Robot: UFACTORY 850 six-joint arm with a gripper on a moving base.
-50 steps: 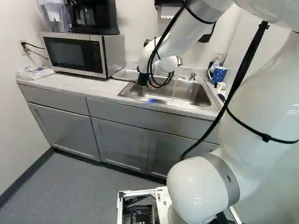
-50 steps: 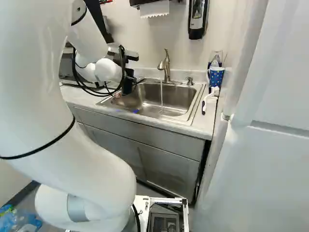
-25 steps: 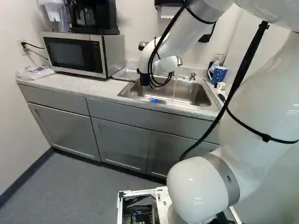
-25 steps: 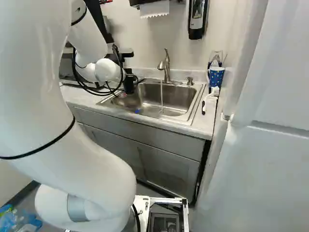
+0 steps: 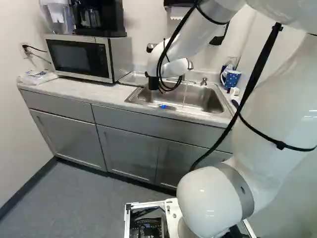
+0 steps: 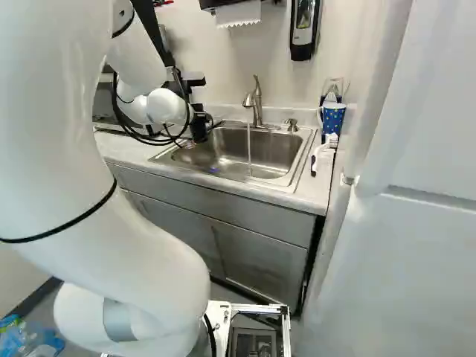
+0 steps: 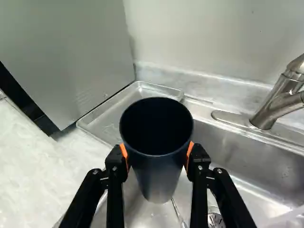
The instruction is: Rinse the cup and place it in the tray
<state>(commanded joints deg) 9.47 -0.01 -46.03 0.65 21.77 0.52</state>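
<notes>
Grips the cup (image 7: 156, 178) upright, mouth up, in the gripper (image 7: 156, 154): 2 fingers parted only to cup width, orange pads pressed against opposite sides. Holds it above the left part of the sink (image 6: 279, 152), near the tray (image 7: 109, 118) at far left. Could lose it by letting wet sides slip between the pads, or dribble leftover water by tilting it (too dark inside for telling wet from dry). Could knock the cup's base against the tray's raised rim by crossing too low, or topple it by releasing half on that rim. Could snag the looped cables (image 5: 159, 74) on the faucet (image 6: 257, 100) by swinging right, past the running water (image 6: 249, 149).

Has to mind the sink's left rim first, then the tray's lip. Meets the microwave (image 5: 79, 57) just left of the tray, probably too close for wide finger opening. Finds freer room above the sink, to the right; at the far side, meets the wall (image 7: 199, 38).
</notes>
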